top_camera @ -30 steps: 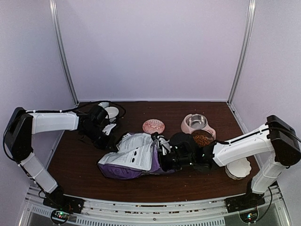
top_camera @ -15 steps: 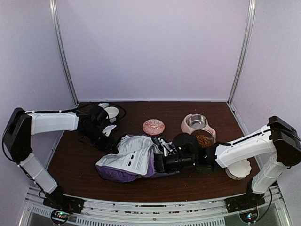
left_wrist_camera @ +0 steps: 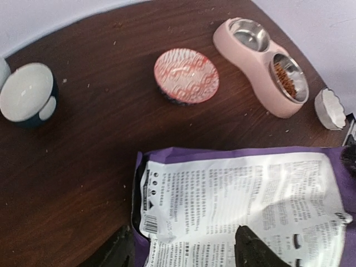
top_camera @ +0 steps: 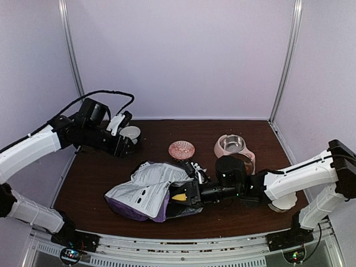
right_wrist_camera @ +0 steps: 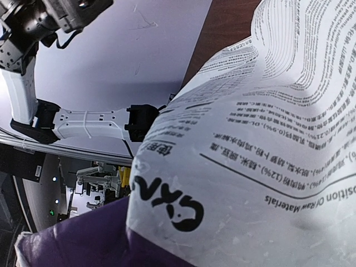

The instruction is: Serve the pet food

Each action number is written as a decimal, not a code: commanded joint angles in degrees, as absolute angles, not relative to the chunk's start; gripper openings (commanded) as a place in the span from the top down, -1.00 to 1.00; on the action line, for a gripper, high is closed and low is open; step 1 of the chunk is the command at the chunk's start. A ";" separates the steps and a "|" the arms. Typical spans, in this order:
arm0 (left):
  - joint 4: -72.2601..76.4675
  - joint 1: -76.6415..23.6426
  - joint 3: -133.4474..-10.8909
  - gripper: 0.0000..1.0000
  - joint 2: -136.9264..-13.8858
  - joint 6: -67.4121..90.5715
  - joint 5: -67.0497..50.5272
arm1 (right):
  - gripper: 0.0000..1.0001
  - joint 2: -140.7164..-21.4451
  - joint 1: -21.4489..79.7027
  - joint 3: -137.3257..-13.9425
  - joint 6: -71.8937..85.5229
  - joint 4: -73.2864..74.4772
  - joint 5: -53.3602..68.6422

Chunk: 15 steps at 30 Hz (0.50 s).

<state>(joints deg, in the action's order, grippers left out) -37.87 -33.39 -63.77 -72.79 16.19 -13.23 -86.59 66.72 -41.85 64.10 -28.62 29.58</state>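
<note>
Crumb-strewn dark table [top_camera: 94, 178] and lilac walls [top_camera: 178, 55] noted. Left gripper [left_wrist_camera: 186, 247] opening by the white bowl. Right gripper [top_camera: 189, 193] pressed against bag, closure not discernible. Pet food [left_wrist_camera: 287, 78] seen beyond left gripper.

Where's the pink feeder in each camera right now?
Top external: feeder right of centre, beyond the bag.
Left wrist: feeder at upper right, above the bag.
Right wrist: not in view.
Shared landmark: the bag, in all three.
</note>
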 commanded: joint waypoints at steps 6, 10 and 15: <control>-46.43 -50.50 -76.97 -0.32 -69.47 15.38 -13.13 | 0.75 -79.44 65.40 -40.32 70.14 -37.45 28.44; -46.96 -55.96 -78.92 -0.36 -71.96 16.68 -16.38 | 0.75 -77.38 65.24 -40.37 69.37 -35.62 27.24; -47.06 -60.85 -80.83 -0.42 -75.46 16.74 -17.91 | 0.75 -75.22 65.22 -39.85 68.92 -34.37 26.08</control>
